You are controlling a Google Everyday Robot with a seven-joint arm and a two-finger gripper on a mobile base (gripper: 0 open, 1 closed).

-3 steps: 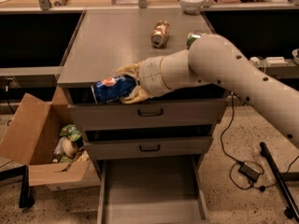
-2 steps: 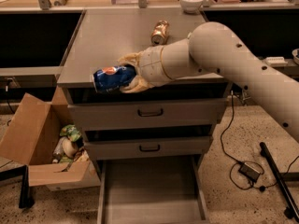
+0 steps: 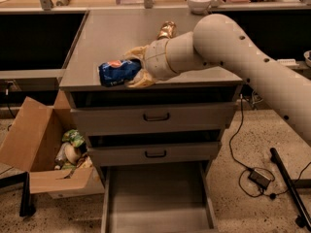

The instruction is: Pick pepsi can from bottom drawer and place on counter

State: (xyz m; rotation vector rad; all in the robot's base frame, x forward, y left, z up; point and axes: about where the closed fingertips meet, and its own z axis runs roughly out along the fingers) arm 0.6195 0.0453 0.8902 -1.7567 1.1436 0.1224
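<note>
Speckled flooring surrounds a grey drawer cabinet whose flat top, the table, fills the upper middle of the view. At six o'clock the bottom drawer stands pulled out, its plain floor bare. Above it sit two closed drawer fronts with dark handles.

From three o'clock a thick pale arm reaches across the table toward nine o'clock. Its hand is clenched around the pepsi can, one finger above the can and the other below it. The can lies on its side, pointing toward nine o'clock, over the table's front left part near the front edge. Whether the can touches the surface cannot be told.

A gold-bronze can lies on the table at twelve o'clock of the hand, just behind the wrist. A white bowl rests on the table's back right corner. At eight o'clock an open cardboard box holds crumpled packets. A black cable with an adapter lies on the floor at four o'clock.
</note>
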